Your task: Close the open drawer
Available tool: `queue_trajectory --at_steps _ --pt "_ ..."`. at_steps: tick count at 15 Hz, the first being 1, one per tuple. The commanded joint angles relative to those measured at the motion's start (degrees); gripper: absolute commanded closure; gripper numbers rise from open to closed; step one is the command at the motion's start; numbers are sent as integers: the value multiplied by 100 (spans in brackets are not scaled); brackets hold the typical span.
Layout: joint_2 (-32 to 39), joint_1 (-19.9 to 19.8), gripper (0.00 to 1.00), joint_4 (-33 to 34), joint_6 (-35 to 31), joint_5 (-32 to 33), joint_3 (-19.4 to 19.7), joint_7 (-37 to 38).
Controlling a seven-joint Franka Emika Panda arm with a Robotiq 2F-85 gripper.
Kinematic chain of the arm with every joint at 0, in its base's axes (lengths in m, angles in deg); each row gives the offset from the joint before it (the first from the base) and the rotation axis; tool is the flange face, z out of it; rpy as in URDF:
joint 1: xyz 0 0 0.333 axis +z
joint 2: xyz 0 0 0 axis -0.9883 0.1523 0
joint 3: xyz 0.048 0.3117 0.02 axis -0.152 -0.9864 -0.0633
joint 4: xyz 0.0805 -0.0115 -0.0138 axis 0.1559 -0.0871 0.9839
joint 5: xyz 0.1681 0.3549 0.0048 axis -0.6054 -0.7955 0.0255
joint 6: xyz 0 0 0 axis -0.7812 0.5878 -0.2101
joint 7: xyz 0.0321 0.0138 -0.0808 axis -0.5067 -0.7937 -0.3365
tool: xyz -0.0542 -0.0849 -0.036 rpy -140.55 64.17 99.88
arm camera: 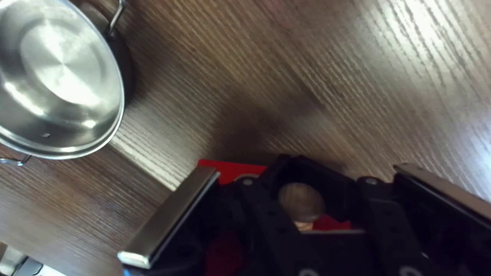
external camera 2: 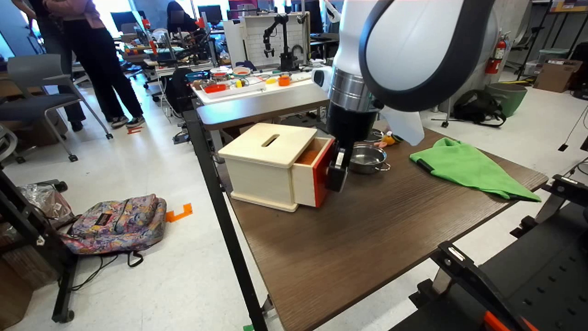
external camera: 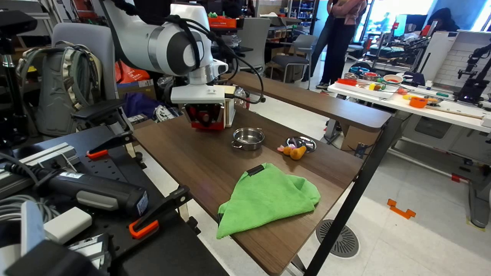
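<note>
The fingers (external camera 2: pixel 338 178), clenched on the knob of the drawer (external camera 2: pixel 320 179), could shove the whole box (external camera 2: pixel 261 178) along the bench (external camera 2: pixel 367 239) if the drawer binds.

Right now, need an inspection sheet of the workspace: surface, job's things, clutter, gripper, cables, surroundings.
Surface: brown wood-grained table.
Job's things: red-fronted drawer, partly out of its pale wooden box.
Clutter: metal bowl, green cloth, small orange items, shiny metal disc.
Grippers: one gripper, gripping the drawer's knob.
Cables: black cables along the arm, looping out beside it.
Surroundings: people standing, heads out of frame; patterned backpack on the floor.
</note>
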Motion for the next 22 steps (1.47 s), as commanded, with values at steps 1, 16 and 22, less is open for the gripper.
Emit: queue_trajectory --at_steps 1,16,22 --pt "234 -13 98 139 -4 48 -12 -114" --pt "334 323 98 411 52 122 229 -52" --pt "438 333 98 635 57 115 270 -42"
